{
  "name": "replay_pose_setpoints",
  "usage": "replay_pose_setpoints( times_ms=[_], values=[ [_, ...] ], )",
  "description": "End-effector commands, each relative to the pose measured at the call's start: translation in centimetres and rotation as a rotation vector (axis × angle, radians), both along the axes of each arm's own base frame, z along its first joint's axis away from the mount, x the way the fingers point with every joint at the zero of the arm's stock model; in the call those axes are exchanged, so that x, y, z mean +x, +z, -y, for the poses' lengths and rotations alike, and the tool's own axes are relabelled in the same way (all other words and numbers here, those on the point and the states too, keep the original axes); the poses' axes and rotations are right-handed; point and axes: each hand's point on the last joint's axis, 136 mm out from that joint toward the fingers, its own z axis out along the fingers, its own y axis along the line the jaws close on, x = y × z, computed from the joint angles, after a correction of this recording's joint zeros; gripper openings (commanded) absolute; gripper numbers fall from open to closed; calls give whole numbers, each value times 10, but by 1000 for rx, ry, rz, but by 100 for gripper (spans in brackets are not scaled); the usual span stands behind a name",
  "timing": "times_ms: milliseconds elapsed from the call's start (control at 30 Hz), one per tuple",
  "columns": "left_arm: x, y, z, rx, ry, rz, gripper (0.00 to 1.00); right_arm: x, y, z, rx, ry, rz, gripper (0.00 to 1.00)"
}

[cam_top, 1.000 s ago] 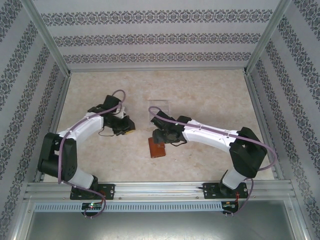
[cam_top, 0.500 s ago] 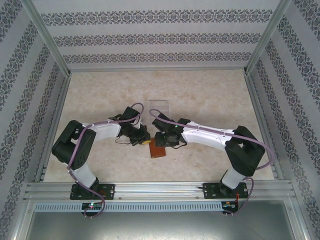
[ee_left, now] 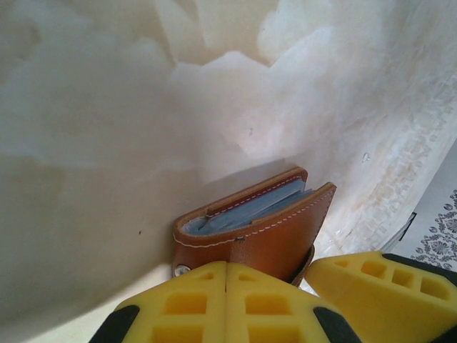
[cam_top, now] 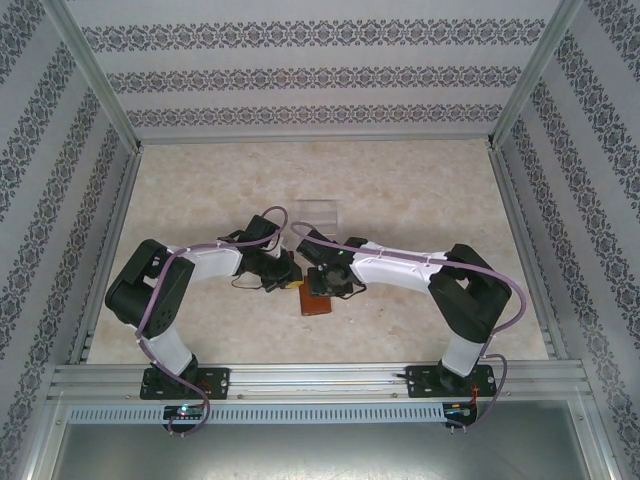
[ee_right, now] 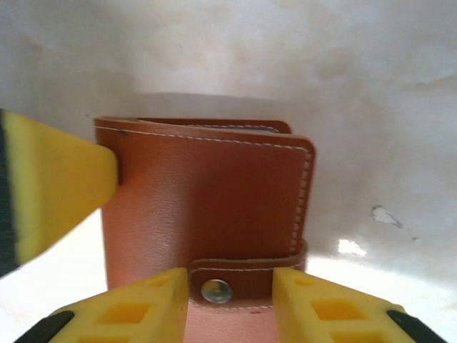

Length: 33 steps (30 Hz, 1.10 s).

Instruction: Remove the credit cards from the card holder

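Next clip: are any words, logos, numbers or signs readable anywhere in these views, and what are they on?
No readable text anywhere.
The card holder: plain brown leather with pale stitching, no brand stamp showing; its metal snap looks blank.
The walls: bands of ornament, no lettering.
The yellow pincer fingers: unmarked.
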Motion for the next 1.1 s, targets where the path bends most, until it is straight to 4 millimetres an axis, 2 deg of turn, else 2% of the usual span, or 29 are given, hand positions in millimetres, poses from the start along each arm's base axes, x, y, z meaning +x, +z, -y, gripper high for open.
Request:
replay_pose_setpoints(
  times_ms=[0, 167, 467, 667, 833, 1067],
  values=[
    [-15, -19, -3, 38, -13, -52, 0, 1, 2, -9, -20, 11, 13, 37],
    [-15, -21, -3, 43, -14, -57, 0, -1, -2, -9, -58, 16, 4, 41],
    [-16, -24, -5, 58, -17, -63, 0, -5, -12, 10, -216, 33, -3, 41],
    [-18, -27, -7, 68, -18, -70, 0, -10, -23, 8, -254, 48, -21, 42],
    [-18, -30, -8, 75, -18, -76, 0, -9, -26, 16, -306, 39, -10, 39],
    [-17, -32, -8, 79, -19, -81, 0, -4, -16, 19, -315, 32, 24, 29]
  ],
)
